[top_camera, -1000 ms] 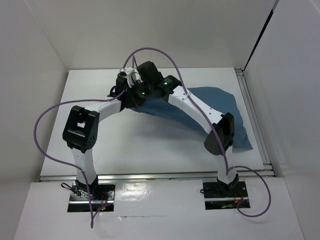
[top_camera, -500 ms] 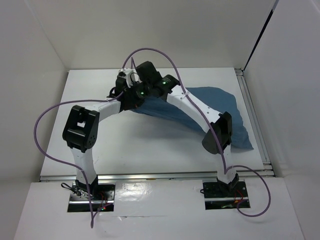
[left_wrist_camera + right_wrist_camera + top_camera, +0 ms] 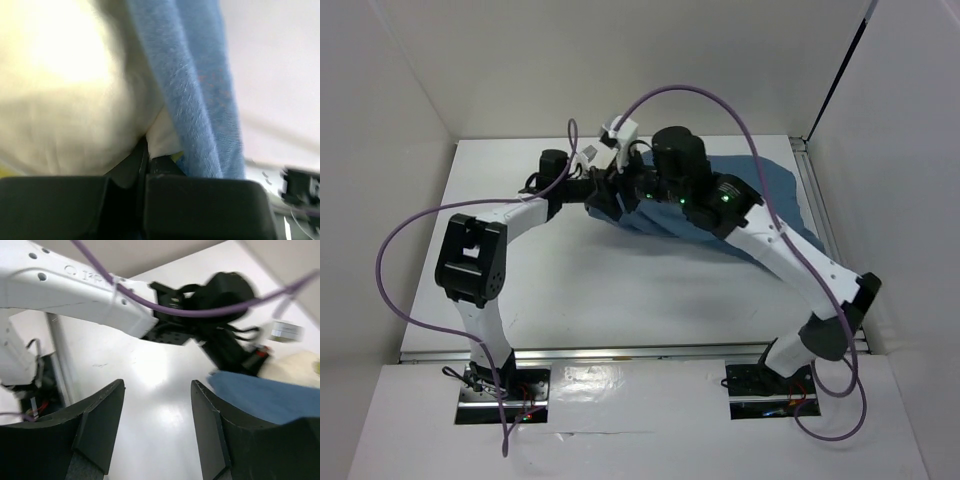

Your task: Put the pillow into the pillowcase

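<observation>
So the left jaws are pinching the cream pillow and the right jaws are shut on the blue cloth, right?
Not quite. The left jaws do pinch the pillow, but the right jaws are open with nothing between them; the right wrist view shows the blue cloth off to one side.

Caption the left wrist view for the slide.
Left gripper shut on the plump cream-yellow pillow, with the slate-blue cloth pillowcase draped against it.
</observation>
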Action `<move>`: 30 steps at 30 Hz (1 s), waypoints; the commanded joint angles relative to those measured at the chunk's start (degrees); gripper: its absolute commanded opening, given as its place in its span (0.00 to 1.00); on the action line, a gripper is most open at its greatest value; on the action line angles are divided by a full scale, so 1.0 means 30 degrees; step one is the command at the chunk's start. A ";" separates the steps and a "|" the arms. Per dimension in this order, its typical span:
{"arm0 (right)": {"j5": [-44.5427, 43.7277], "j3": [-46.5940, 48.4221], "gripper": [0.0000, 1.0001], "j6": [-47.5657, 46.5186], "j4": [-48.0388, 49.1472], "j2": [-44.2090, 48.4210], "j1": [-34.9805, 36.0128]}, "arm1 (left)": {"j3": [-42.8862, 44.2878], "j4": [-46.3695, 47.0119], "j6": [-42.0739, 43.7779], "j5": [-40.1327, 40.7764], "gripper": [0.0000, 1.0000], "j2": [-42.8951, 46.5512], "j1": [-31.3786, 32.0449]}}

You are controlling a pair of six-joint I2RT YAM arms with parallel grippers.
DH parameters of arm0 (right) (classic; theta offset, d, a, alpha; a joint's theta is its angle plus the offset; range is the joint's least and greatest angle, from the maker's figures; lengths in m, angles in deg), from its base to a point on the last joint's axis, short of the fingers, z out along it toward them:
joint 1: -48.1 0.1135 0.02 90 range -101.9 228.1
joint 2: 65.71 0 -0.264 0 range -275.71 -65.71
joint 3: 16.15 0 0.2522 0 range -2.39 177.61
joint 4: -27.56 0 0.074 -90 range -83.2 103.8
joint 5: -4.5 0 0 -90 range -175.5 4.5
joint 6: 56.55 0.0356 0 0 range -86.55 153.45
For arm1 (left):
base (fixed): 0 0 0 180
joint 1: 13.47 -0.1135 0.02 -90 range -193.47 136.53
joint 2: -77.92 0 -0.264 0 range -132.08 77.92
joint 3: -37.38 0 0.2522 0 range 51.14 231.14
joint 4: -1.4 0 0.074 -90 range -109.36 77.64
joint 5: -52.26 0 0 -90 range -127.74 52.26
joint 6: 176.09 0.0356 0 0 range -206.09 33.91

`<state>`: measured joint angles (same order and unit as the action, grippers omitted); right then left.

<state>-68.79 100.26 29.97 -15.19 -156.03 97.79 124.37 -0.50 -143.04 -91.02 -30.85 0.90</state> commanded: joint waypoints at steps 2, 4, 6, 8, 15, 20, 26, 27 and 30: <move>-0.5063 -0.1665 0.63 -0.1560 0.2393 0.1835 -0.0038 | 0.0199 -0.2133 0.2309 0.1938 0.00 0.0573 -0.1243; -0.7576 -0.2545 0.63 -0.1768 0.2953 0.2042 -0.0273 | 0.0636 -0.3011 0.3042 0.2347 0.00 0.0747 -0.1450; -0.8321 -0.2547 0.60 -0.1214 0.2694 0.1518 -0.1354 | 0.0841 -0.4007 0.4183 0.2349 0.00 0.1010 -0.1450; -0.7916 -0.2313 0.59 -0.0164 0.2138 0.1019 -0.2901 | 0.0843 -0.4826 0.5497 0.2642 0.02 0.1332 -0.1450; -0.3464 0.0966 0.56 0.2449 -0.1262 -0.2378 -0.6569 | 0.3271 -1.0040 1.1887 0.3340 0.42 0.2447 0.0683; -0.1939 0.1379 0.54 0.2920 -0.1644 -0.3025 -0.7013 | 0.4886 -1.3588 1.4760 1.0818 0.54 0.3673 0.2706; -0.1002 0.1553 0.39 0.2920 -0.1644 -0.3203 -0.7013 | 0.4245 -1.2481 1.7775 1.9611 0.54 0.5874 0.5517; -0.0710 0.1554 0.37 0.2920 -0.1644 -0.3203 -0.7013 | 0.3865 -1.2188 1.8884 2.0997 0.54 0.5876 0.6044; -0.0296 0.1554 0.31 0.2920 -0.1820 -0.3378 -0.7189 | 0.2809 -1.0462 2.0848 2.5980 0.54 0.6111 0.7745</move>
<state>-72.40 102.14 38.34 -20.18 -165.98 76.46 134.78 -37.55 -89.84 -33.66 -14.55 21.23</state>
